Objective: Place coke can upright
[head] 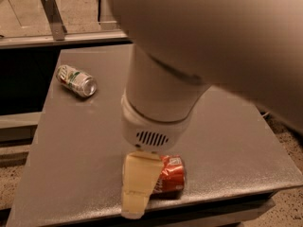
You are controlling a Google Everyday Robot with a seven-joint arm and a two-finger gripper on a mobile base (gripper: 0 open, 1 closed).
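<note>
The gripper [136, 189], a cream-coloured piece hanging below the arm's [158, 103] white vented wrist, was down at the front of the grey table [232, 141], right over the left part of the coke can [171, 176]. It covered that end of the can from the camera's side, and its lower tip reached to the table's front edge. How far it was spread could not be made out, since the cream part in front hid whatever lay behind it, and it could not be told whether it had any hold on the can or only stood in front of it. The coke can lay on its side near the front edge of the table, roughly at the middle of that edge, with its long axis running left to right. Only its right half showed, red with white lettering and a pale label patch near the top. A second can [75, 80], silver and green, lay on its side well apart from it at the back left of the table, its silver end turned toward the front right. The arm's bulky white body filled the upper right of the view and hid the far right part of the table. Behind the table, at the upper left, a metal bracket [52, 14] stood on a ledge.
</note>
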